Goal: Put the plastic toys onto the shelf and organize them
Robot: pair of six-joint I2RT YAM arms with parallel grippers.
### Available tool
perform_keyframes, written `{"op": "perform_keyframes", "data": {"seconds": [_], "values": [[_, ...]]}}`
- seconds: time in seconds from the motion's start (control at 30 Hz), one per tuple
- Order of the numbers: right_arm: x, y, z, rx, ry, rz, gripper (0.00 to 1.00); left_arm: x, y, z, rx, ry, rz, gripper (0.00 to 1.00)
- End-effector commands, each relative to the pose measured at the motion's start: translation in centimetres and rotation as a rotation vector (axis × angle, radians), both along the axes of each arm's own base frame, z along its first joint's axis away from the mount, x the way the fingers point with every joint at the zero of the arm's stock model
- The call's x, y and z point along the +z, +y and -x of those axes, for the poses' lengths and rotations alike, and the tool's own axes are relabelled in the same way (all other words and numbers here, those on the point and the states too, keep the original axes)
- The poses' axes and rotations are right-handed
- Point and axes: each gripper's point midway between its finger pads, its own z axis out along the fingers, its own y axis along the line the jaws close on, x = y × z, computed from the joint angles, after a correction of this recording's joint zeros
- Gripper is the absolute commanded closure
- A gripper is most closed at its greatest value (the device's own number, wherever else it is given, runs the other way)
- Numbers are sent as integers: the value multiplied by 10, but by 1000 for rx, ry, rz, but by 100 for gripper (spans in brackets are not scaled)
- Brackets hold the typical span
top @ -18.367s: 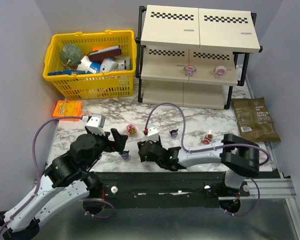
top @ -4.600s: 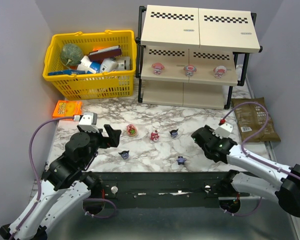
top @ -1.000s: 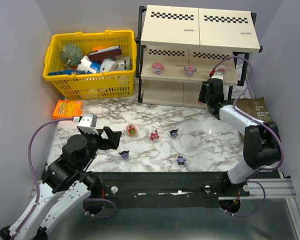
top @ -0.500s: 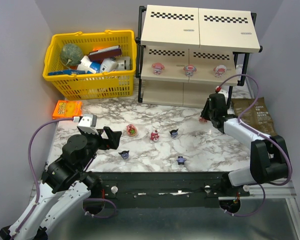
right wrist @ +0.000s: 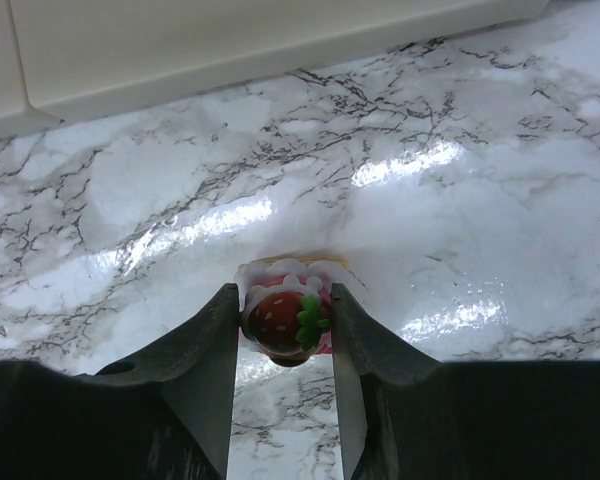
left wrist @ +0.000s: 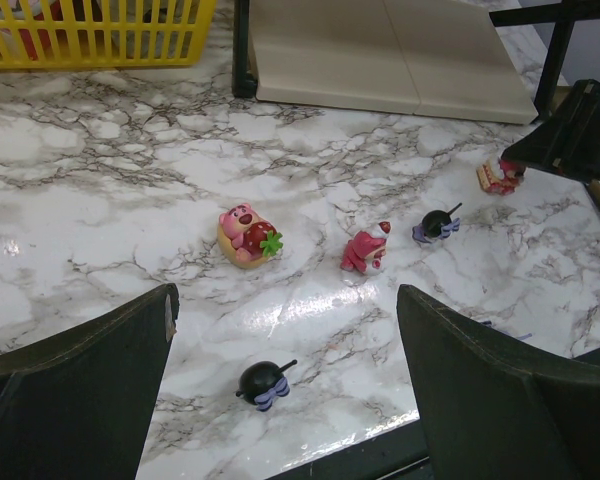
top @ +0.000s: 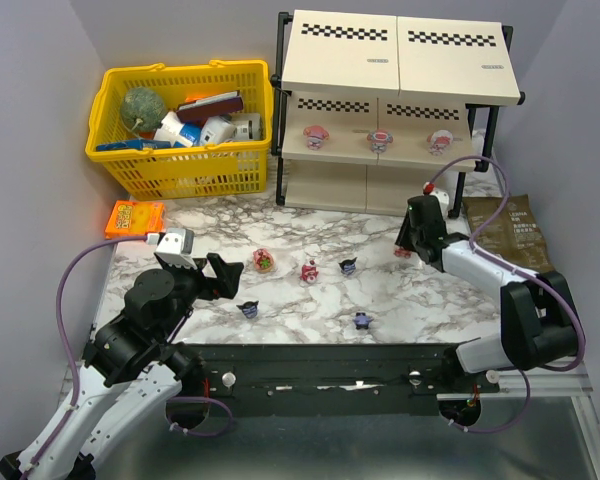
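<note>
The shelf (top: pixel 395 60) stands at the far side of the tabletop (top: pixel 310 225), with three pink-and-white toys (top: pixel 379 139) in a row on its middle tier. Of the two arms, the right one is much the nearer. The right pincer (top: pixel 405 243) sits low just in front of the shelf's right half. The left pincer (left wrist: pixel 287 292) hangs back over the tabletop's left part, spread fully wide and holding nothing.

In the right wrist view the narrowed jaws press on both sides of a red-pink toy (right wrist: pixel 285 320), its strawberry face toward the camera. I cannot tell whether it is lifted clear of the marble or resting on it. The toy is roundish, so its long axis hardly matters. What counts is that the front edge of the shelf's bottom board lies straight ahead of the fingers, beyond the toy, with the other tiers above that. Five loose toys (left wrist: pixel 248 233) lie scattered on the marble, three closer to the left pincer, two closer to the right one.
</note>
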Motion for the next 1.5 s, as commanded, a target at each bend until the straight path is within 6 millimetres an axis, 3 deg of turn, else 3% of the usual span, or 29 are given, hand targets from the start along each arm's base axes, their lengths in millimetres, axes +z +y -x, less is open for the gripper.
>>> {"op": "perform_keyframes", "data": {"seconds": [0.0, 0.13, 0.37, 0.43, 0.53, 0.8, 0.93, 1.07, 1.23, 1.47], "values": [[-2, -3, 6, -22, -1, 27, 51, -3, -1, -2, -2, 1, -7, 1], [3, -1, 7, -11, -11, 21, 43, -3, 0, -2, 4, 0, -5, 1], [34, 6, 15, -2, -84, -51, 11, -2, 0, -2, 0, -5, -6, 1], [51, 11, 22, -20, -122, -124, 8, -4, -2, -3, -3, 2, -7, 1], [59, 15, 37, -100, -119, -253, 4, -6, -5, -4, -13, 16, -16, 1], [63, 38, 62, -337, -83, -668, 2, -15, -5, -15, 45, 82, -29, 1], [63, 43, 61, -501, -45, -845, 3, -9, 4, -29, 131, 65, -44, 1], [79, 44, 57, -639, 21, -930, 5, -1, 0, -44, 176, 67, -40, 1], [81, 34, 53, -855, 109, -986, 7, 15, -12, -58, 187, 108, -23, 1], [61, 22, 54, -996, 184, -982, 13, 37, -18, -68, 185, 93, -31, 1]]}}
